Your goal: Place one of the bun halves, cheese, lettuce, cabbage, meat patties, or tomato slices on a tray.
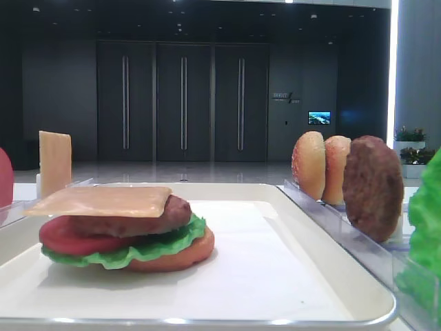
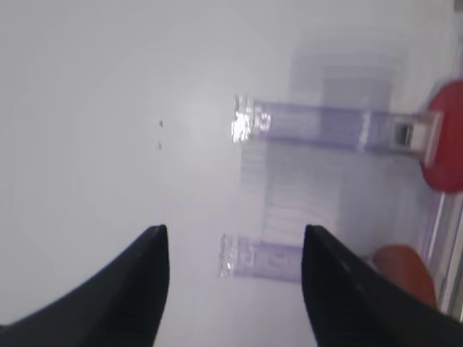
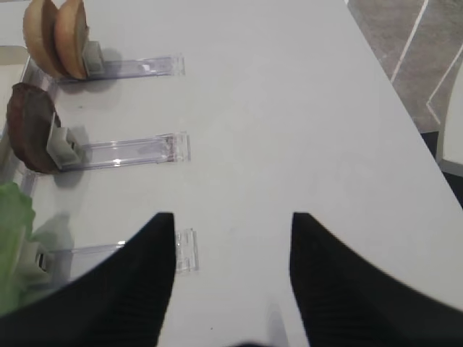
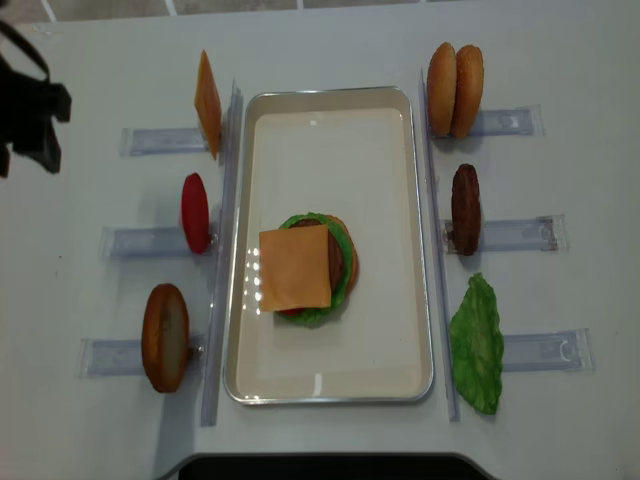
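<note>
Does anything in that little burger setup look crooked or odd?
Slightly. The cheese on top of the stack sits shifted left, overhanging the patty and tomato. Nothing looks spilled or damaged on the tray.

A stack sits on the left part of the tray (image 1: 289, 227): a bun half (image 1: 182, 254) at the bottom, lettuce (image 1: 148, 249), a tomato slice (image 1: 62, 236), a meat patty (image 1: 134, 217), and the cheese (image 1: 100, 200) lying flat on top. Right of the tray, two bun halves (image 1: 320, 167) and another patty (image 1: 372, 186) stand upright in clear racks (image 1: 344, 231).
</note>
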Robot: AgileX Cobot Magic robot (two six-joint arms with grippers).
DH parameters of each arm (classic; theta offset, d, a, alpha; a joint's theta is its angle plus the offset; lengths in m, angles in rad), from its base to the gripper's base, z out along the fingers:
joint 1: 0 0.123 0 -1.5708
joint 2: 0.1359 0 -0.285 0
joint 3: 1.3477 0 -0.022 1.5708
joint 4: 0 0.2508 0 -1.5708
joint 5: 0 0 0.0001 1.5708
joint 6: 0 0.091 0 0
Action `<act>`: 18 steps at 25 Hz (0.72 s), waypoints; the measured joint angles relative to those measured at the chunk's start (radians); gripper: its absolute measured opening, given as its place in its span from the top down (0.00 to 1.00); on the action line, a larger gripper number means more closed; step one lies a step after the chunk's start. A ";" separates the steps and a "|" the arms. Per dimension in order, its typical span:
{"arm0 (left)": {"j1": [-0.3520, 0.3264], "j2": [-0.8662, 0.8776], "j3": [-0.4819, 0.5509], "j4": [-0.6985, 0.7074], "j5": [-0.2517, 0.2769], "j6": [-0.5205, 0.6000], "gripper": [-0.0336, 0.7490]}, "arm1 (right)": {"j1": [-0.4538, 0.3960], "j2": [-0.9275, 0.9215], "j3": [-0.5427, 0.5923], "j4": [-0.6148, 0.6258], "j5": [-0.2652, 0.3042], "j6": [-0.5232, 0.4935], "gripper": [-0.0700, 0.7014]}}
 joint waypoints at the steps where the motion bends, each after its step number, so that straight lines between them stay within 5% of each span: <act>1: 0.000 -0.057 0.055 -0.005 0.000 0.001 0.39 | 0.000 0.000 0.000 0.000 0.000 0.000 0.46; 10: 0.000 -0.648 0.568 -0.012 -0.062 0.027 0.39 | 0.000 0.000 0.000 0.000 0.000 0.000 0.46; 18: 0.000 -1.064 0.670 -0.082 -0.111 0.107 0.39 | 0.000 0.000 0.000 0.000 0.000 0.000 0.46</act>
